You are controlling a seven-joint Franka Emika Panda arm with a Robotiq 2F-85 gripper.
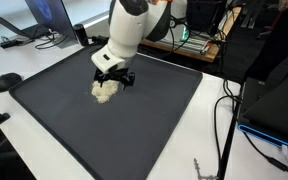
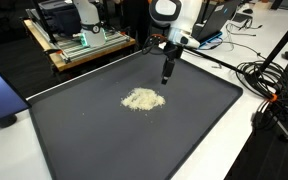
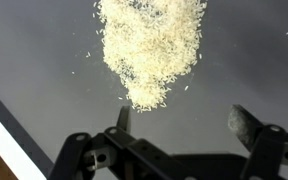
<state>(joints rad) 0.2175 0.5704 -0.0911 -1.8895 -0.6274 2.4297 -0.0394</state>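
Gripper (image 3: 183, 120) jaws wide, empty | hovered just beside rice pile (image 3: 149, 45) on dark mat (image 3: 44, 70) | loose grains: needed low, centred approach.

Inspection of the robot body. The arm (image 1: 130, 30), at upper centre of an exterior view, has glossy white rounded shells, with dark seams where the segments meet. In an exterior view, at top centre, its upper joint (image 2: 165, 11) carries a round black cap set in the white casing. Below the white wrist, the gripper (image 1: 114, 76) is black and matt, with a blocky housing. Along the bottom edge of the wrist view, it shows open black linkage bars with round pivot pins. These end in two dull grey fingertips (image 3: 242, 122). No markings legible.
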